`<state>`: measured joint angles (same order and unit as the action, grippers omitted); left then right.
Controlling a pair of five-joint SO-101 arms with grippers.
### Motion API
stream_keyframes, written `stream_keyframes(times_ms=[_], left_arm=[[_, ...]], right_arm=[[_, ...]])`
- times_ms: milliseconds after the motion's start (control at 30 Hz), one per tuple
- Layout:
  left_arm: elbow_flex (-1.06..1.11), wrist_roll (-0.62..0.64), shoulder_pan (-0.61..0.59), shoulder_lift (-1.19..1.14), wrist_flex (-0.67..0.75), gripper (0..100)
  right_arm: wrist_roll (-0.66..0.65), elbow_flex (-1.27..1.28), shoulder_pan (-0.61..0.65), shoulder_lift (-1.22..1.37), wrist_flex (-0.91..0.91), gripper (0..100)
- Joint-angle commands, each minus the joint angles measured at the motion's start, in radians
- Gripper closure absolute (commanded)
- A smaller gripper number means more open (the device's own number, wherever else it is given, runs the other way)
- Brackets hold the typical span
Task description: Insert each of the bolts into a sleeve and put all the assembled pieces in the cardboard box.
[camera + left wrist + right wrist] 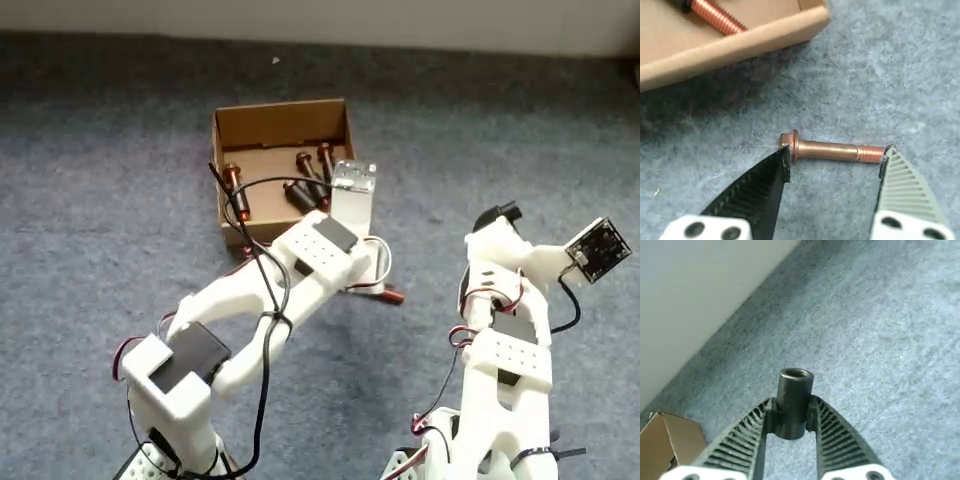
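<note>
Grey worktop (100,150): covered in carpet, it carries everything in the scene.
Left arm (290,270): white, it stretches from the near left side toward the near right corner of the box.
Right arm (505,340): white, it stands on the right side, well apart from the box, with its front end lifted.
Cardboard box (280,120): brown and open on top, it sits on the far side, left of the middle. One wall (730,47) is near the left arm's fingers.
Left fingers (760,185): one black and one grey, spread wide apart. The black tip is at the head of the bolt and the grey tip at its threaded end. I cannot tell if they press on it.
Right fingers (745,440): both black, closed on the lower part of the sleeve, which stands out beyond the tips.
Assembled pieces (300,185): several copper bolts in dark sleeves lie inside the box, some on its left side and some on its right.
Bolt (825,149): copper, it lies flat on the carpet just beside the box, at the near right corner (390,294).
Sleeve (794,395): a dark, short tube with its open end pointing away from the fingers, held above the carpet on the right side.
</note>
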<state>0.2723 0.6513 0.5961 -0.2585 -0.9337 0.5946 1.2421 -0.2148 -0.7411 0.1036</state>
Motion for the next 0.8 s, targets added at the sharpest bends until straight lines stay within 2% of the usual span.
stream_keyframes(times_ms=[0,167,533,633,767], left_arm=[[-0.093,0.011,0.012,-0.077,-0.006,72],[-0.18,0.011,0.01,-0.165,-0.054,75],[-0.504,0.006,0.028,-0.122,-0.548,75],[-0.532,0.006,0.038,-0.085,-0.618,75],[-0.526,0.008,0.074,-0.054,-0.643,75]], right_arm=[[0.011,-0.005,-0.01,-0.039,-0.027,99.4],[0.009,-0.005,-0.01,-0.039,-0.027,99.4],[0.008,-0.005,-0.01,-0.041,-0.027,99.4],[0.008,-0.005,-0.01,-0.041,-0.027,99.4],[0.008,-0.005,-0.01,-0.041,-0.027,99.4]])
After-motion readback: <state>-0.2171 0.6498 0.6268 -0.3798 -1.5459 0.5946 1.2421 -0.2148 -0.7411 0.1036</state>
